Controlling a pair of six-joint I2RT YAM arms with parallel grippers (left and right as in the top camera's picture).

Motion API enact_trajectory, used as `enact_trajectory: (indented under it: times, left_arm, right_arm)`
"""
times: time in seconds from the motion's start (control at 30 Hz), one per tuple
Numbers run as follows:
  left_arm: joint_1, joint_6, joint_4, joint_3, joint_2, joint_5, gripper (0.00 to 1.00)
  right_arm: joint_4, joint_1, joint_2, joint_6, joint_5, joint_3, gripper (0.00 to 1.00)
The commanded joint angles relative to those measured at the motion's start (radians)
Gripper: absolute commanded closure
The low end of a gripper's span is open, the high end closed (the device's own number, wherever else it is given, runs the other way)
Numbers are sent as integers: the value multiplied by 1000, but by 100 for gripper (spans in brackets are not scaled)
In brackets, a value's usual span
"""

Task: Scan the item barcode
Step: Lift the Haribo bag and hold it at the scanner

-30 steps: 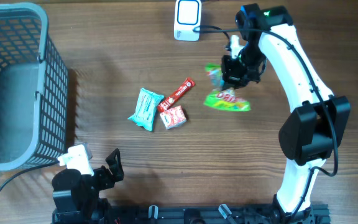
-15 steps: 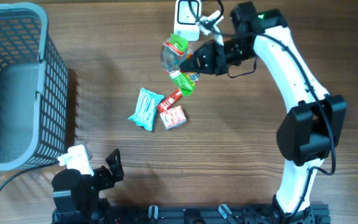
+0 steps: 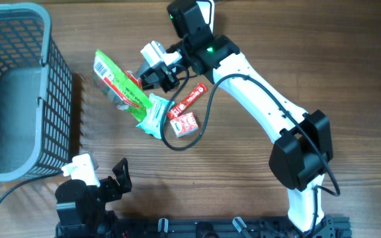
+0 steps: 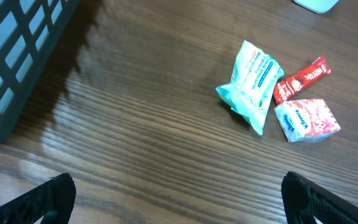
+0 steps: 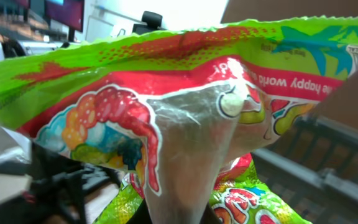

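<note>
Jaws of my right gripper clenched on the candy bag, airborne just right of the basket. Left gripper spread wide, empty. Bag looks light, floppy, slippery; pinch the sealed edge.

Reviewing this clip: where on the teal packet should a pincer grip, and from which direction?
Take the teal packet across its narrow width, from straight above, since it lies flat. The red stick nearly touches one long edge mid-length, so probably grip a little off the middle.
</note>
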Motion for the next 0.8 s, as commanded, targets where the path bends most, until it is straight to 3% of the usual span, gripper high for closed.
enact_trajectory:
  times: [0.0, 0.13, 0.23, 0.37, 0.47, 0.53, 0.6, 0.67, 0.77]
  left_arm:
    - [5, -9, 2, -4, -7, 15, 0]
    - [5, -9, 2, -4, -7, 15, 0]
    - [5, -9, 2, -4, -7, 15, 0]
    - [5, -9, 2, -4, -7, 16, 0]
    - [5, -9, 2, -4, -7, 16, 0]
    - [5, -9, 2, -4, -7, 15, 0]
    - [5, -9, 2, -4, -7, 15, 0]
    - [5, -9, 2, -4, -7, 15, 0]
    - [5, -9, 2, -4, -7, 15, 0]
  right_arm:
    - [120, 16, -7, 51, -64, 14, 96]
    - [171, 18, -7, 93, -64, 14, 96]
    - [170, 18, -7, 209, -63, 14, 96]
    - [90, 6, -7, 668, 2, 14, 96]
    - [-252, -19, -6, 1015, 336, 14, 96]
    - [-562, -27, -6, 1059, 784, 14, 96]
    - [-756, -26, -6, 1204, 1240, 14, 96]
    - [-774, -27, -6, 1212, 1422, 14, 96]
    - [-689, -31, -6, 1210, 1452, 14, 96]
